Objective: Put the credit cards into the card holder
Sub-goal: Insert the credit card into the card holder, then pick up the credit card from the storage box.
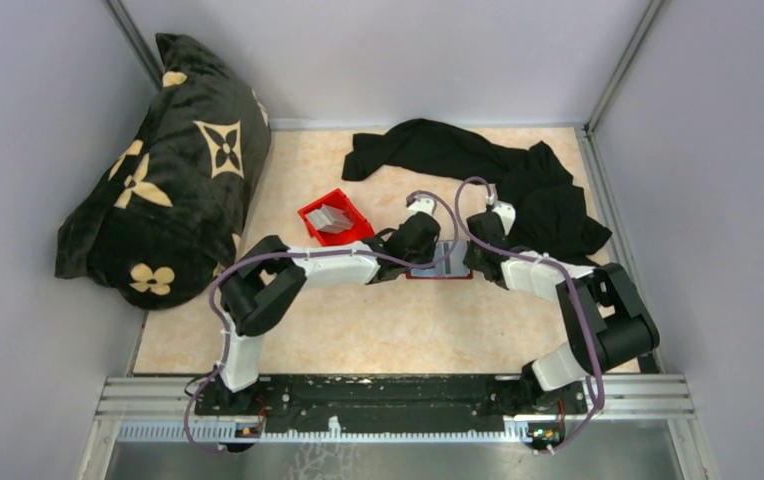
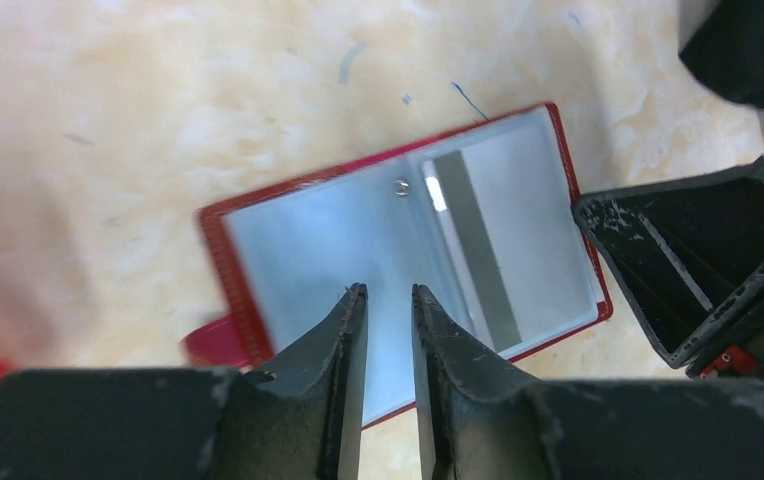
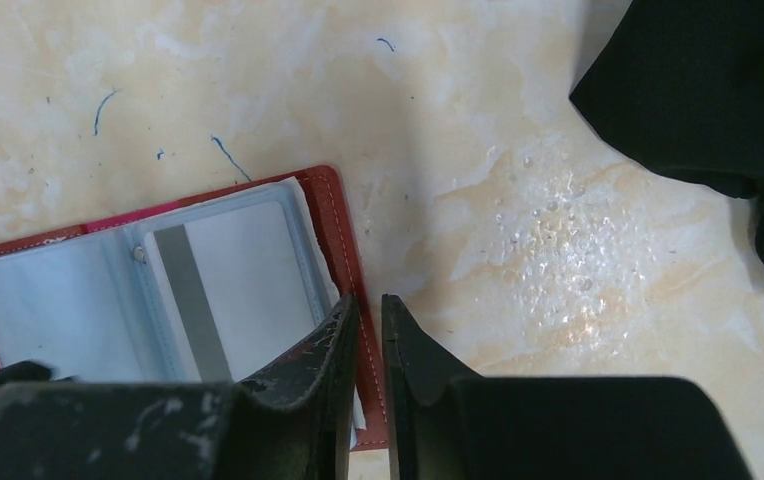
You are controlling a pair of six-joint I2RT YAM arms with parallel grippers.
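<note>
The card holder (image 1: 440,262) lies open and flat on the table between my two grippers, red rim up and pale pockets showing (image 2: 318,240). One credit card (image 2: 503,230) with a grey stripe sits in its right-hand pocket (image 3: 248,280). My left gripper (image 2: 390,290) hovers over the holder's middle, fingers slightly apart with nothing between them. My right gripper (image 3: 368,298) stands at the holder's right red edge. Its jaws are barely apart, and the flat edge shows through the gap. More credit cards (image 1: 331,219) lie in a red bin (image 1: 305,213) to the left.
A crumpled black cloth (image 1: 518,170) lies behind and to the right of the grippers, close to the right arm (image 3: 708,90). A large dark pillow (image 1: 168,160) with pale flower marks fills the far left. Grey walls enclose the table.
</note>
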